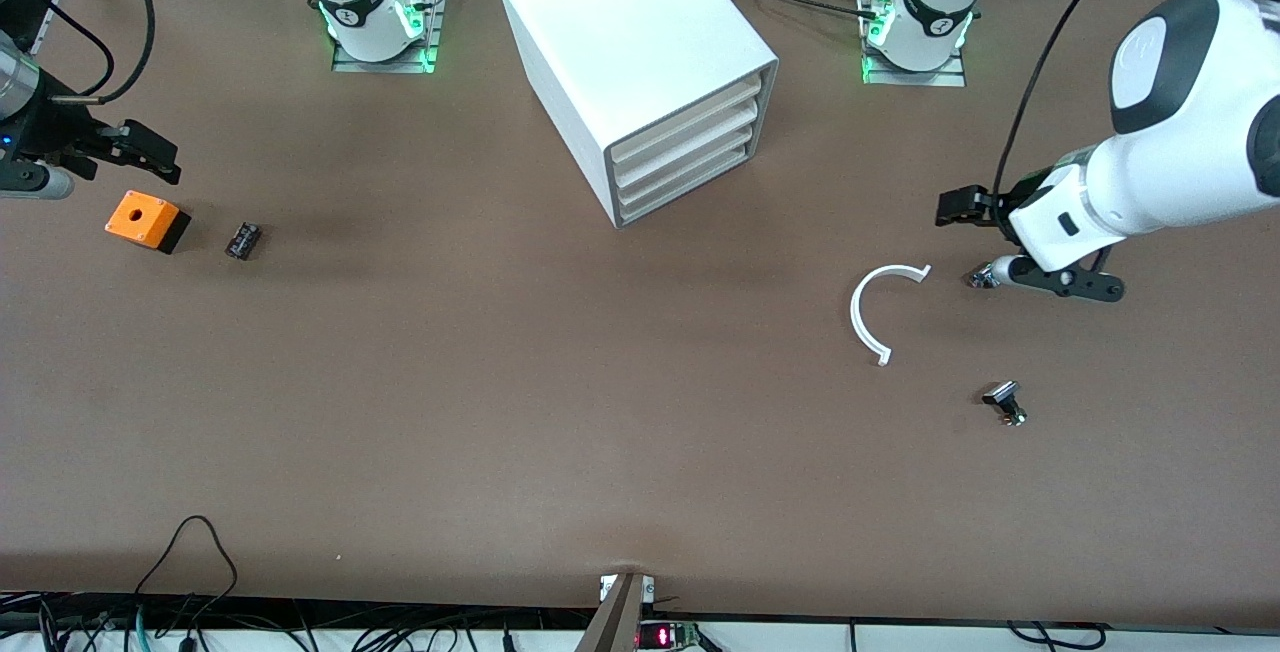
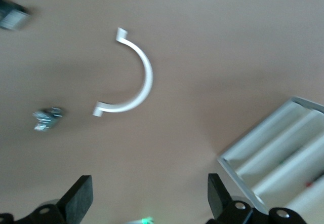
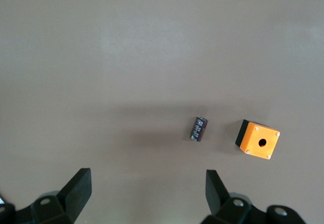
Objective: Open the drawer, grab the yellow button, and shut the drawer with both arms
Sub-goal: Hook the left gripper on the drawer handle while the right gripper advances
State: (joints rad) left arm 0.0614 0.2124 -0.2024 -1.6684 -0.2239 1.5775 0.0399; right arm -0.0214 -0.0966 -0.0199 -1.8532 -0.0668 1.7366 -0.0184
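1. Cabinet (image 1: 640, 72): white box on the table (image 1: 500, 412), four drawers, all closed; the button is not visible, presumably inside one.
2. Left claw (image 1: 958, 207): fingers apart, empty, raised toward the left arm's end from the cabinet, near a white curved piece (image 1: 868, 312).
3. Right claw (image 1: 150, 154): fingers apart, empty, waits over the orange box (image 1: 145, 220) and black block (image 1: 243, 240).
4. Step in hand: reaching for the white curved piece. For a drawer, approach square to the slat front, hook its lip, pull straight out.

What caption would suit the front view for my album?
One arm moves and one waits beside a closed white cabinet, left tool and right tool open above the table.
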